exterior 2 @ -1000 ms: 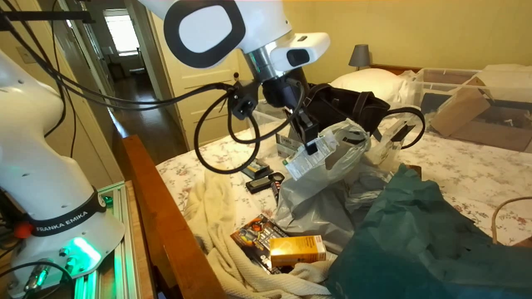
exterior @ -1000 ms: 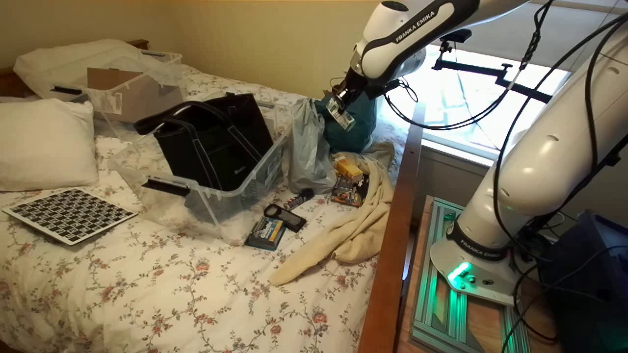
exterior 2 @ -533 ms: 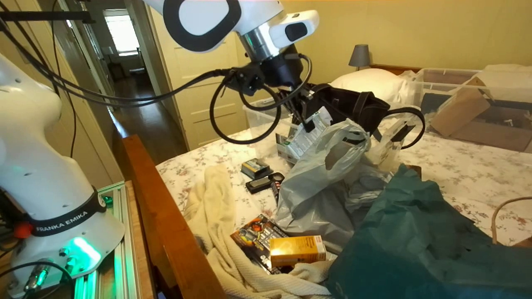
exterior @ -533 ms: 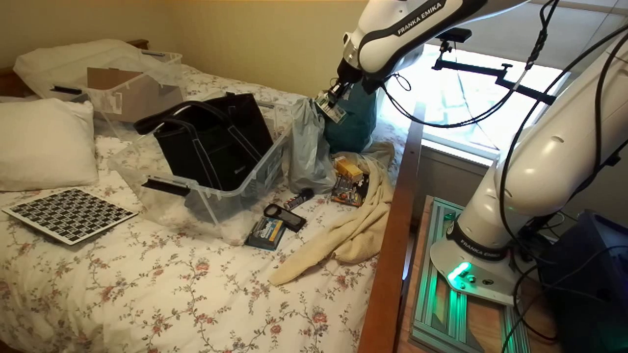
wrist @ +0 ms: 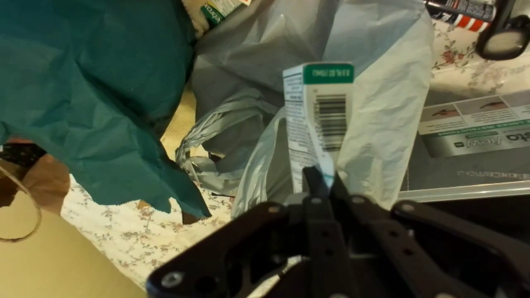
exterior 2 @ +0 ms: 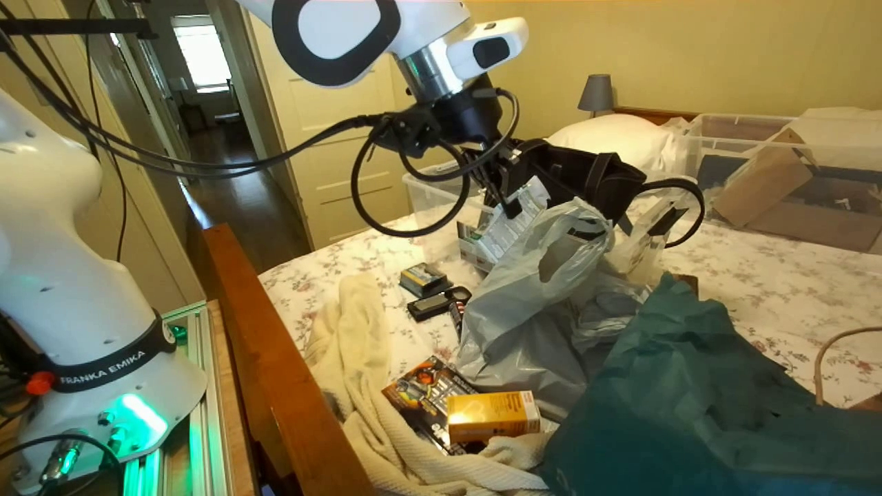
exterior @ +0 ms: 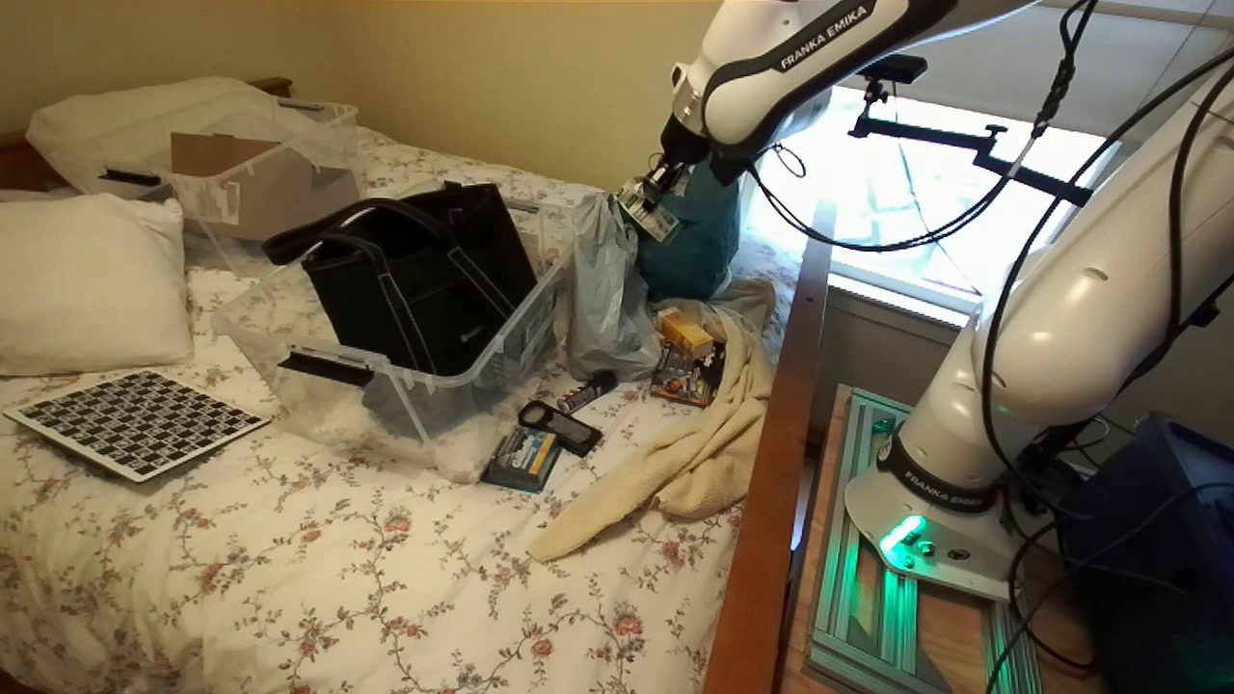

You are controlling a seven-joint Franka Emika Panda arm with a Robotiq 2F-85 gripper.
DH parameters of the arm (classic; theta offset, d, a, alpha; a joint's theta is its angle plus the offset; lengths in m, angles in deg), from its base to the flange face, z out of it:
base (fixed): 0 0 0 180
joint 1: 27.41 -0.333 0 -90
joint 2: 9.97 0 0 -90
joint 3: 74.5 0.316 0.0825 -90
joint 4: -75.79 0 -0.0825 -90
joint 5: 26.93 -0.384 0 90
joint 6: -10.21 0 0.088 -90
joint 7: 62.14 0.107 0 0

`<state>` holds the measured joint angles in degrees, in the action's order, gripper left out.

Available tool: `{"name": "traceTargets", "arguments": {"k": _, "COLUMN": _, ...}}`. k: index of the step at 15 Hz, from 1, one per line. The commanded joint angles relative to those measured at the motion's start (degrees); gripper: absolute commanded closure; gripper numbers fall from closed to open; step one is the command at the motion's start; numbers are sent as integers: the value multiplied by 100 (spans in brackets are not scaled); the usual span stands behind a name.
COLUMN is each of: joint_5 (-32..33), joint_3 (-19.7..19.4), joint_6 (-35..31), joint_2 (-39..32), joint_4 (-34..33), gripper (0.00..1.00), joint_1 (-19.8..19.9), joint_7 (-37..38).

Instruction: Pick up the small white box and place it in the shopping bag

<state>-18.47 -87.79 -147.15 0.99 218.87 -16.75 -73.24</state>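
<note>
The small white box, with a green end and a barcode, is pinched in my gripper (wrist: 325, 180); the box shows in the wrist view (wrist: 327, 120) and in both exterior views (exterior: 659, 222) (exterior 2: 504, 233). My gripper (exterior: 652, 196) (exterior 2: 511, 208) is shut on one end of it and holds it tilted, in the air. In the wrist view the box overlaps the grey plastic bag. The shopping bag, black with loop handles (exterior: 415, 299) (exterior 2: 579, 172), leans inside a clear bin (exterior: 424, 381). The gripper is off to its side, near the grey bag's top.
The grey plastic bag (exterior: 607, 308) (exterior 2: 530, 331) stands between the gripper and the bed. A teal bag (exterior 2: 689, 399) lies beside it. A yellow box (exterior 2: 493, 415), a cream blanket (exterior: 675, 472) and small dark items (exterior: 559, 424) lie nearby. A wooden bed rail (exterior: 771, 482) runs along the robot's side.
My gripper moved up and somewhat toward the black bag with the white box between one second and half a second ago. Since then it has hardly moved. The grip stays shut.
</note>
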Motion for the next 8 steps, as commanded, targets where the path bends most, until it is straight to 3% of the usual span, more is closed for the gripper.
{"name": "traceTargets", "arguments": {"k": 1, "joint_5": 262, "joint_3": 194, "joint_6": -101, "joint_2": 112, "joint_4": -72, "gripper": 99, "joint_1": -44, "joint_7": -267}}
{"name": "traceTargets", "arguments": {"k": 5, "joint_5": -51, "joint_3": 201, "joint_6": -262, "joint_2": 119, "joint_4": -232, "gripper": 99, "joint_1": -437, "joint_7": -1237}}
{"name": "traceTargets", "arguments": {"k": 8, "joint_5": -784, "joint_3": -13, "joint_6": -593, "joint_2": -12, "joint_4": -399, "gripper": 99, "joint_1": -996, "joint_7": -2293}}
